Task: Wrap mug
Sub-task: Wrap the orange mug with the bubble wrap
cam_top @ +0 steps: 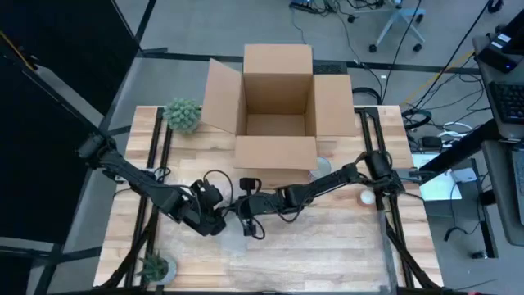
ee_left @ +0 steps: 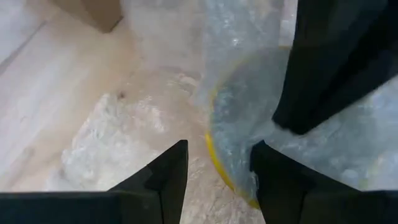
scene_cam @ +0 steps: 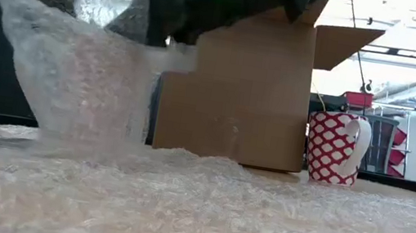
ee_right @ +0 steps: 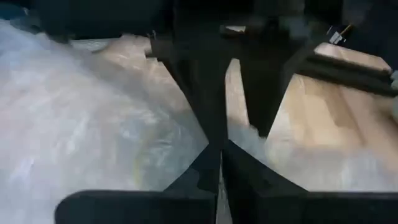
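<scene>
Bubble wrap (scene_cam: pixel 203 207): clear sheet spread over the front of the wooden table (cam_top: pixel 344 246), filling the foreground of the low view; one portion is lifted in a steep slope toward the grippers above it.

Left gripper (cam_top: pixel 219 223): at front centre of the table, over the wrap. Fingers (ee_left: pixel 163 180) stand apart with a gap between them. In the left wrist view a yellow-rimmed round object (ee_left: pixel 233 143), seen through a layer of wrap, lies in and just beyond that gap; whether the fingers touch it cannot be told.

Right gripper (cam_top: pixel 243 206): reaching across from the right side, meeting the left gripper at front centre. In the right wrist view its fingers (ee_right: pixel 205 168) are pressed together, tips touching, with wrap on both sides of them; whether a fold of the sheet is pinched between them cannot be told.

Mug (scene_cam: pixel 336 147): red with a white lattice pattern, white handle. Stands upright and unwrapped on the table just beside the box's right front corner, well apart from both grippers.

Cardboard box (cam_top: pixel 278 106): open, flaps spread, at the back centre of the table.

Small green plants: one (cam_top: pixel 182 115) at the back left beside the box, one (cam_top: pixel 154 267) at the front left corner.

White ball-like object (cam_top: pixel 368 197): on the right side of the table, near the right arm.
</scene>
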